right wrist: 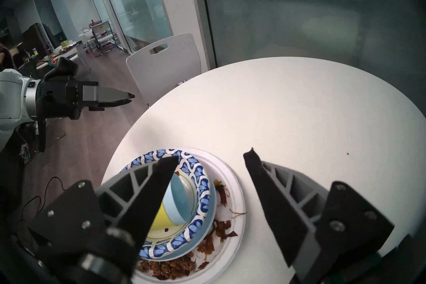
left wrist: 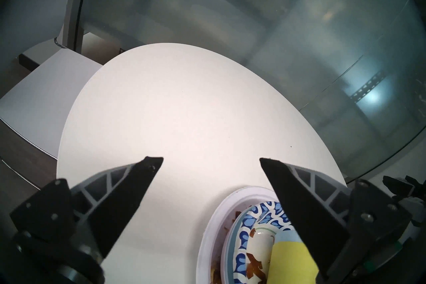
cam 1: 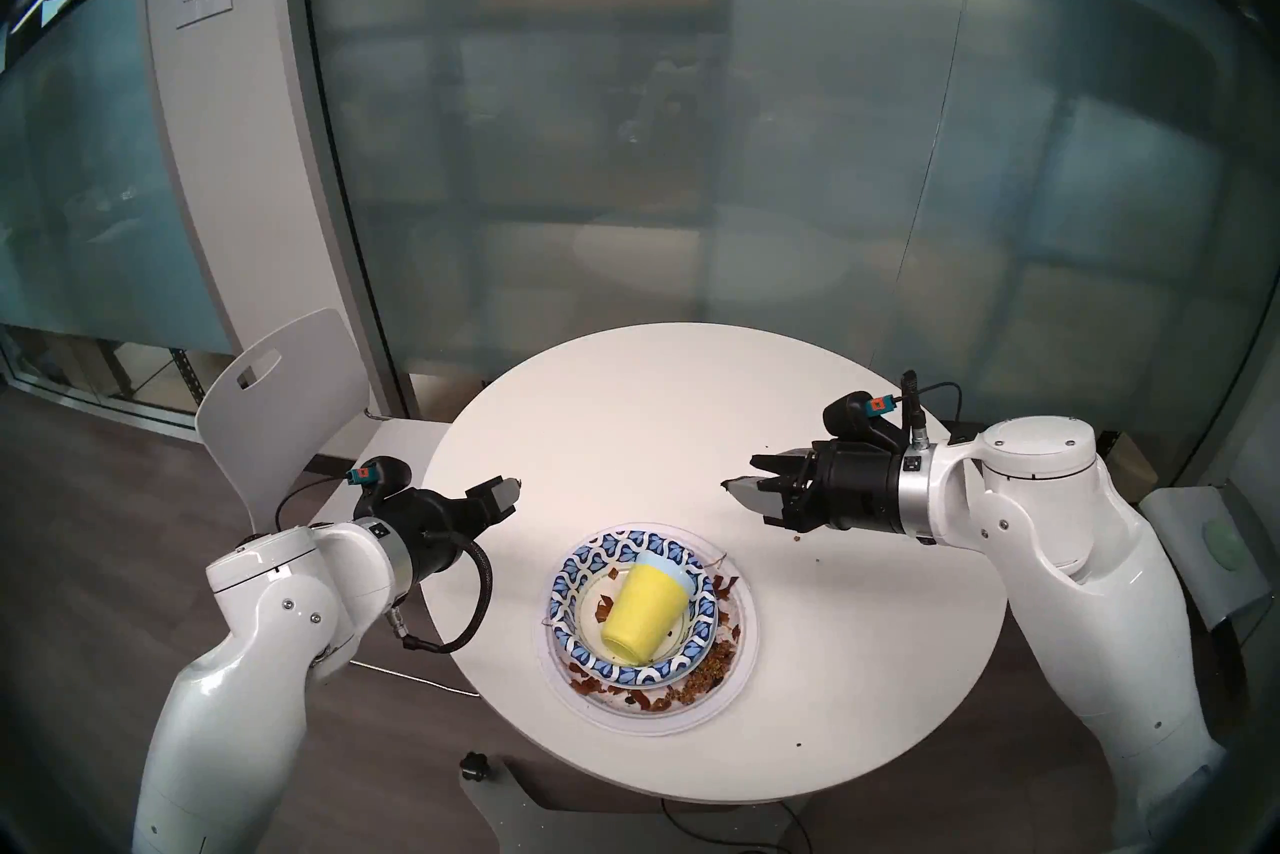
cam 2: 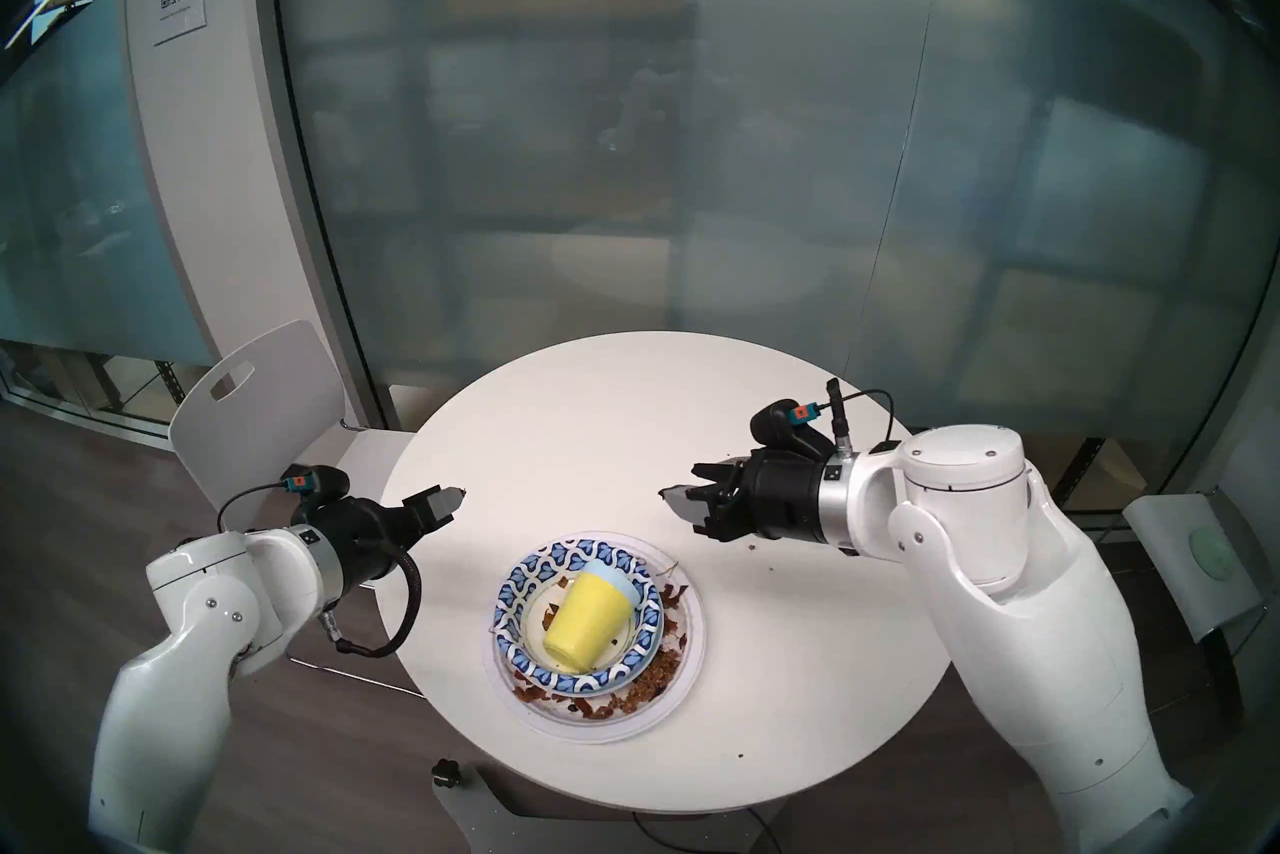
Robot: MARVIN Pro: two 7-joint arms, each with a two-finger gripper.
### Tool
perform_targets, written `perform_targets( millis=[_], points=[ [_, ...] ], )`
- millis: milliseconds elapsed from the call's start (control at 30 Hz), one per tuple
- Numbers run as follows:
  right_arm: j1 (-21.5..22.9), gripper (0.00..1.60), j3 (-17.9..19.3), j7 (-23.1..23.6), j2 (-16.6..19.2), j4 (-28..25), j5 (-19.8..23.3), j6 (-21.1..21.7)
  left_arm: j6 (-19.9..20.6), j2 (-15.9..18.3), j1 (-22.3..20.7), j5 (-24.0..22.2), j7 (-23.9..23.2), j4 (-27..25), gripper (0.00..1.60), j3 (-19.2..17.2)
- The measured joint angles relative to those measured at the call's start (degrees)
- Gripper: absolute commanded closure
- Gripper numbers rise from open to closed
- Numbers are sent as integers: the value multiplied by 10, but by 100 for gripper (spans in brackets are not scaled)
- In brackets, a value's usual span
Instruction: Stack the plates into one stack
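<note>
Resting on the round white table (cam 1: 623, 402), the plates form one stack: a white paper plate (cam 1: 738, 683) with brown scraps (cam 1: 699, 683) at the bottom, a light-blue plate (right wrist: 208, 228) above it, then a patterned-rim plate (cam 1: 575, 561). A yellow cup (cam 1: 641, 617), nested over a light-blue cup (cam 1: 675, 568), lies on its side on top. Both grippers hang above the table with fingers spread and empty: left gripper (left wrist: 211, 159) with the stack below its right finger, right gripper (right wrist: 211, 155) with the stack beneath its left finger.
</note>
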Motion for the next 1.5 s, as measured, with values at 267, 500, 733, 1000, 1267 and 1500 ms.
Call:
perform_targets(
  millis=[267,500,733,1000,1267,1500],
  points=[
    [-63,18,54,-29,-26,-19,1,-45,-8,1,-4,28,12,-33,0,25],
    [-116,17,98,-50,-54,-27,-12,-98,-20,2,-6,58,22,-58,0,48],
    [-169,13,139,-64,-87,-32,-44,-159,-38,3,-3,91,32,-66,0,64],
    [-227,14,159,-67,-124,-33,-90,-226,-56,4,6,114,37,-64,0,68],
    [-286,11,175,-64,-167,-34,-138,-298,-76,4,15,134,31,-62,0,66],
    [-316,0,185,-51,-202,-31,-165,-356,-92,5,21,148,24,-59,0,66]
  ],
)
